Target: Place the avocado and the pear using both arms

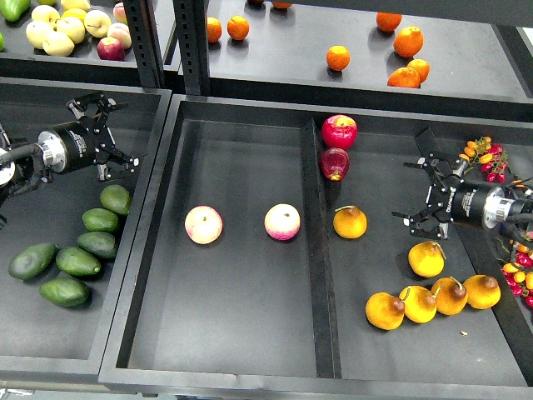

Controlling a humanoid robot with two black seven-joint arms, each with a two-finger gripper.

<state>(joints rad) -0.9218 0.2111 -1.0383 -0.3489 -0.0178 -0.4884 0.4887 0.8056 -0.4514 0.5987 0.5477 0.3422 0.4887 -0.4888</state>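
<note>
Left gripper (107,133): upper left of the frame, prongs spread, holding nothing; hangs over the left tray (50,333)
Avocado (32,261): darkest of the cluster, far left, mid-height; well below and left of the left gripper, apart from it
Other avocados (100,220): five lighter green ones right of the dark one, mostly level with or above it, close-packed; topmost sits nearest under the gripper
Right gripper (426,200): right of centre-right, prongs splayed wide, nothing between them; hangs over the right compartment (375,167)
Pear (350,222): alone, left of the right gripper, near the divider (321,275); not touching the prongs
Other pears (433,296): one just below the right gripper, four in a touching row lower right
Open room: bare floor between the lone pear and the gripper; upper part of the left tray is bare beside the left gripper
Middle compartment (233,333): two pink-and-cream fruits (204,224), apart, mid-height; rest bare
Red apples (338,132): two, stacked top of the right compartment against the divider
Upper shelf (275,58): oranges (337,57) scattered right; pale yellow and pink fruit (58,33) heaped upper left
Right edge: small red and orange fruits (483,158), partly cut off
</note>
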